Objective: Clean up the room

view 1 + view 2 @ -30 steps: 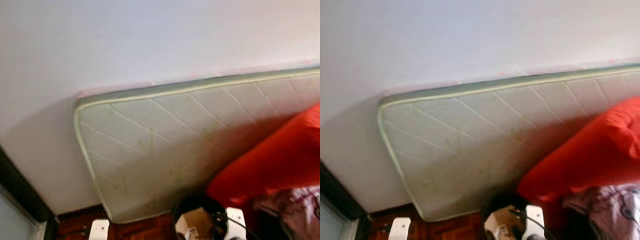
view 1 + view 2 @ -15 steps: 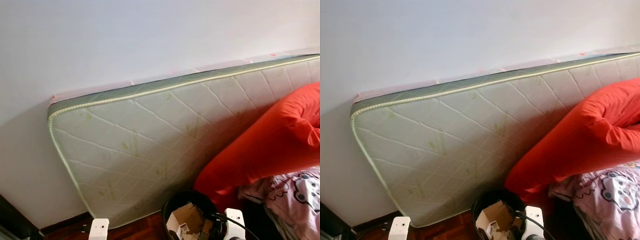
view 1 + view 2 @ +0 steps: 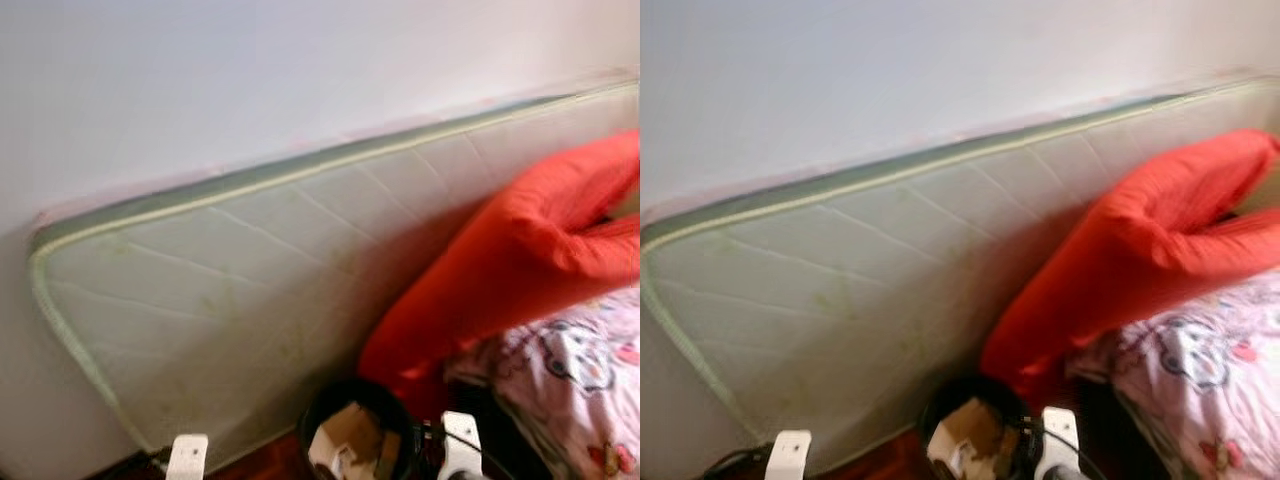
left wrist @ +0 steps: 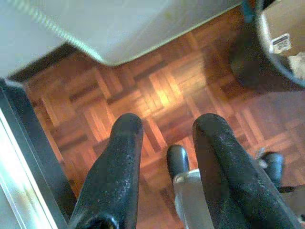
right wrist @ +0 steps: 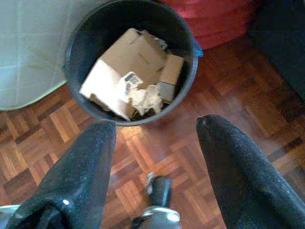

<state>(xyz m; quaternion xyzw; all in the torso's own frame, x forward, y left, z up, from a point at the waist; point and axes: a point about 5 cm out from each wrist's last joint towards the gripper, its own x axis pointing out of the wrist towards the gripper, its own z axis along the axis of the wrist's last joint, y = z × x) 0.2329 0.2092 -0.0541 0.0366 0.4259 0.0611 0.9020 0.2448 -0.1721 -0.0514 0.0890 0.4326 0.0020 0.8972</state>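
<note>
A black round bin (image 5: 131, 67) holding cardboard and crumpled paper stands on the parquet floor, just below a white mattress (image 3: 250, 300) that leans on the wall. The bin (image 3: 355, 440) sits at the bottom of the head views. My right gripper (image 5: 155, 138) hangs open above the floor beside the bin, nothing between its fingers. My left gripper (image 4: 167, 138) is open too, over bare parquet (image 4: 157, 90) near the mattress corner (image 4: 109, 47).
A red duvet (image 3: 500, 260) slumps against the mattress on the right, over a pink patterned sheet (image 3: 570, 370). A dark door frame (image 4: 28, 157) runs along the floor on the left. The white wall (image 3: 250, 70) is above the mattress.
The whole picture has shifted left, so the camera has turned right: more red duvet and pink sheet show, and the mattress's left corner sits near the frame edge. The picture is blurred.
</note>
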